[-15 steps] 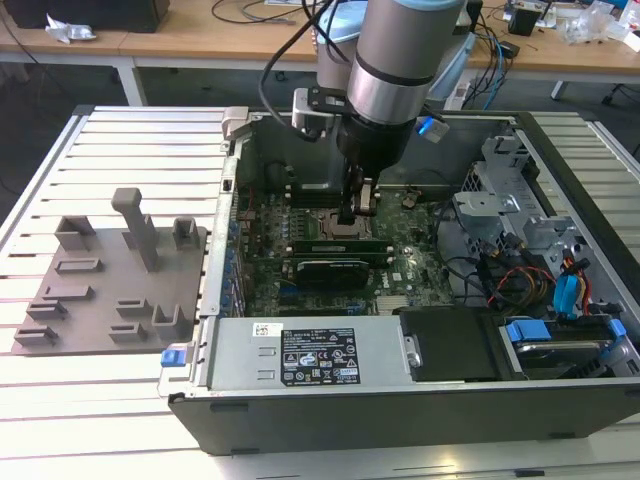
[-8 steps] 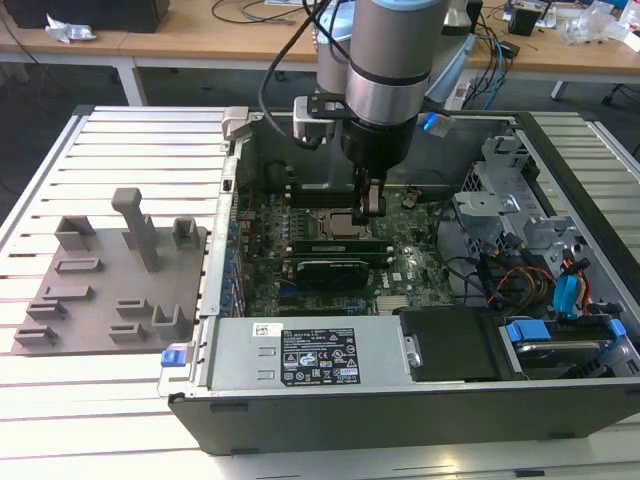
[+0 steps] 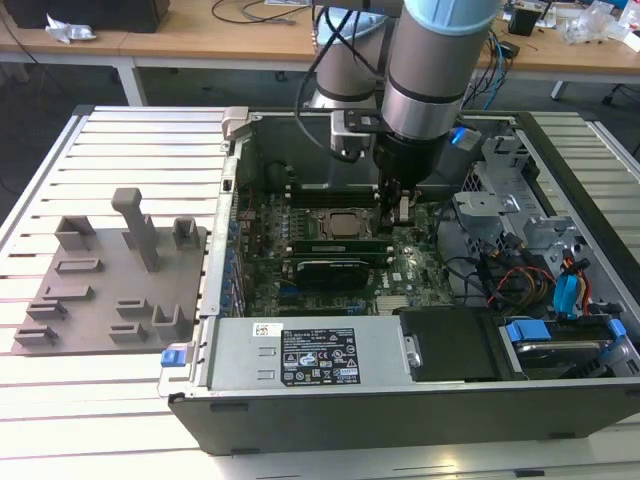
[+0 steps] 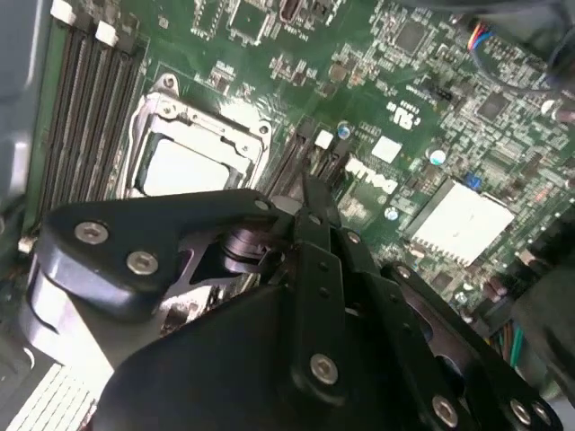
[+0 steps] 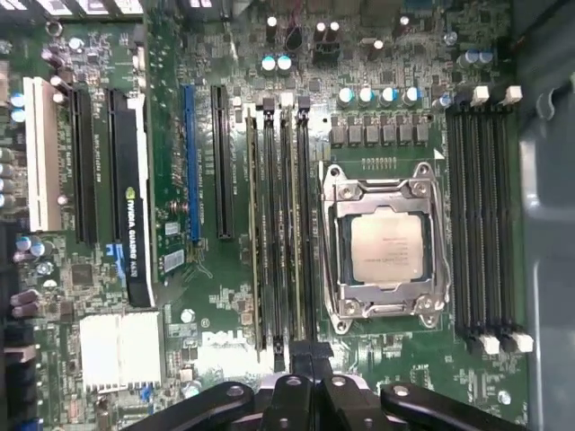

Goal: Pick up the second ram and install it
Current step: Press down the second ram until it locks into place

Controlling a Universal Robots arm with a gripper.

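Exterior view: on the slatted grey metal counter (image 3: pixel 130 140), the open black computer case (image 3: pixel 240 365) held the large green motherboard (image 3: pixel 400 270). The black claw (image 5: pixel 301 357) stood with tips together over one end of the second ram (image 5: pixel 286 224), a thin green stick lying in its slot beside the silver CPU socket (image 5: pixel 386 247). Installing appeared underway; seating likely demanded straight, even downward pressure.

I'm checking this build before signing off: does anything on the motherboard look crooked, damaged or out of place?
Nothing stands out. The memory slots beside the CPU socket run straight and parallel. Nothing lies loose on the motherboard. The end effector sits at one end of those slots.
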